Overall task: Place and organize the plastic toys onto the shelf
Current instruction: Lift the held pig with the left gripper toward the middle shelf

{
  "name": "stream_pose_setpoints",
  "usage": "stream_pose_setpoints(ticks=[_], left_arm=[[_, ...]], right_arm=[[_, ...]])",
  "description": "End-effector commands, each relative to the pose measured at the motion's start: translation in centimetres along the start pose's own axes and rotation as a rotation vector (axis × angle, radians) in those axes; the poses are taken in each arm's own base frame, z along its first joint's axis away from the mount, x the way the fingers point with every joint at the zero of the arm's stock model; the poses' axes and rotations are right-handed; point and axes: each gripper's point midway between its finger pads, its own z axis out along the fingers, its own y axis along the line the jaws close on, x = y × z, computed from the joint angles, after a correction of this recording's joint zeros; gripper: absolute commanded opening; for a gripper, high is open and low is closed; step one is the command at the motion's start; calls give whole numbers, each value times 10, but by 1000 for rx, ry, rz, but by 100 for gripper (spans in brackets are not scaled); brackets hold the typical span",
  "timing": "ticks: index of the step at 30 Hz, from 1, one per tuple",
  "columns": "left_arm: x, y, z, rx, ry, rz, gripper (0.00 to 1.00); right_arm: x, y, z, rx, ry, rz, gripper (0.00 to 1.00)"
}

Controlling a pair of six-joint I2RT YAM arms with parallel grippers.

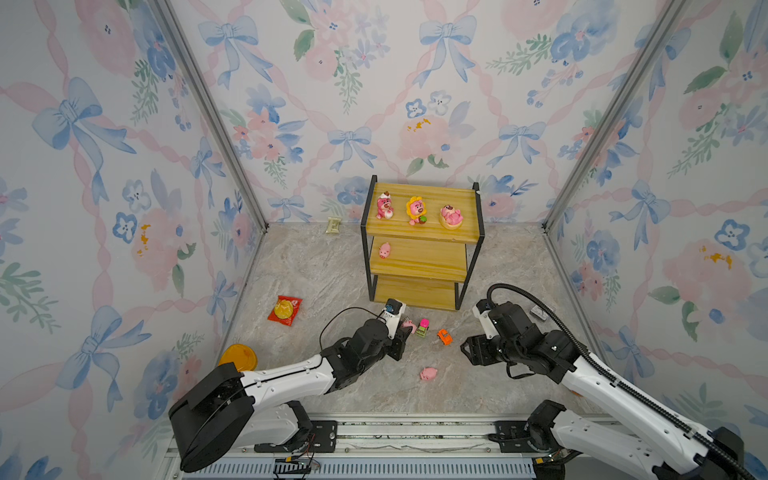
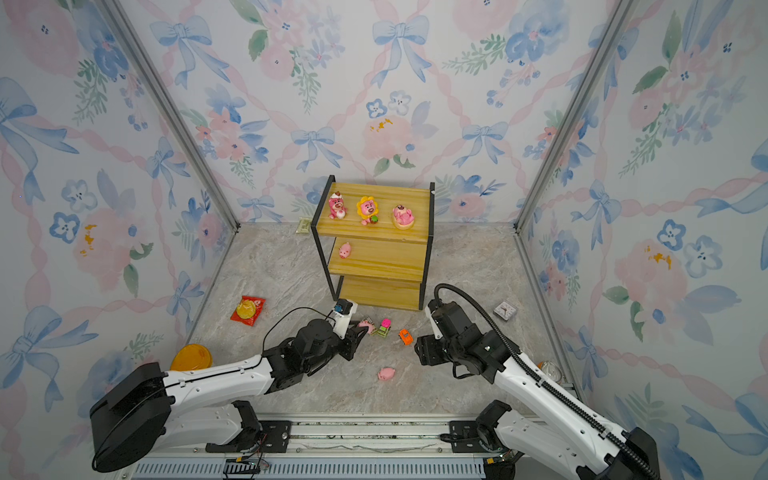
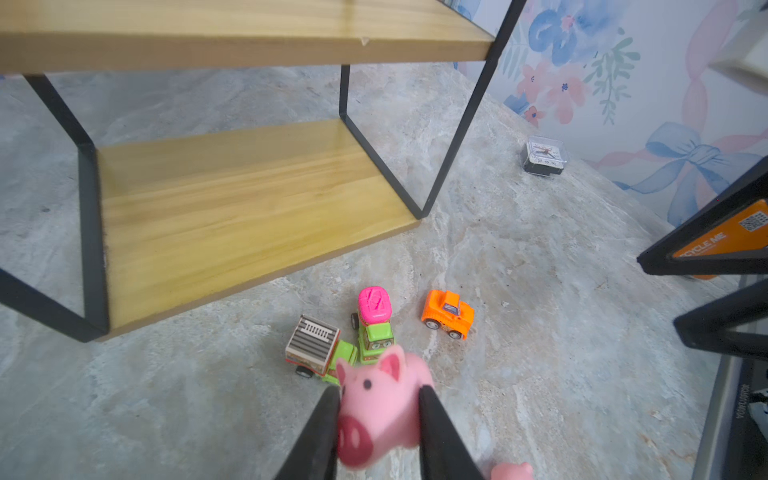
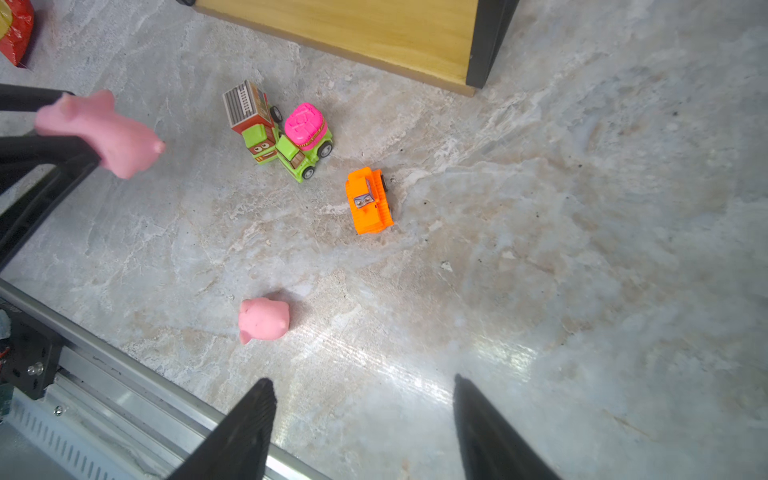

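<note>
A: Since the left pincer (image 3: 379,415) is closed on a pig (image 4: 104,137), held off the table (image 4: 582,249) just in front of the shelf (image 1: 424,259), where does it belong?

B: On the middle board, I'd judge. A second pig (image 1: 384,250) lies at that board's left end and three bears (image 1: 415,210) stand in a row on top, so each tier looks meant for one kind.

A: Why grip it across the flanks?

B: The body is round, smooth and probably soft, rubbery plastic. The thin black fingers (image 3: 320,432) pinch its widest part, snout toward the wrist camera, so it shouldn't slip out.

A: And the right pincer (image 4: 361,380)?

B: Wide and empty, above the table near the third pig (image 4: 264,320), which lies alone. I'd guess that one is its job.

A: The cars?

B: All on the table near the shelf's foot, with the grey car (image 3: 318,349) and pink car (image 3: 374,328) touching and the orange car (image 3: 449,313) just beside them. They're hard, boxy and on little wheels, so they may roll on that glossy marbled top. The bare bottom board seems left for them.

A: The shelf itself?

B: Flat yellow wood boards, grain showing, in a thin black metal frame. It's open in front, which should let a pincer reach in level.
</note>
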Motion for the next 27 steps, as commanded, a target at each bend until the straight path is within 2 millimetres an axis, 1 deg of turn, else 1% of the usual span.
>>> stream_pose_setpoints(ticks=[1,3,6,13,19,27], left_arm=[[-22,6,-6,-46,-110,49,32],[-37,6,-7,-60,-160,76,32],[-56,2,-4,-66,-207,129,32],[-94,-10,3,-70,-327,230,33],[-113,-17,7,-70,-372,268,33],[-135,-19,-1,-94,-458,296,34]], right_arm=[[-2,-4,-9,12,-12,-1,70],[-7,-2,-15,2,-39,1,70],[-14,-4,-24,10,-73,7,70],[-18,-17,-41,36,-128,44,71],[-17,-24,-50,49,-155,69,70],[-16,-29,-54,57,-168,86,71]])
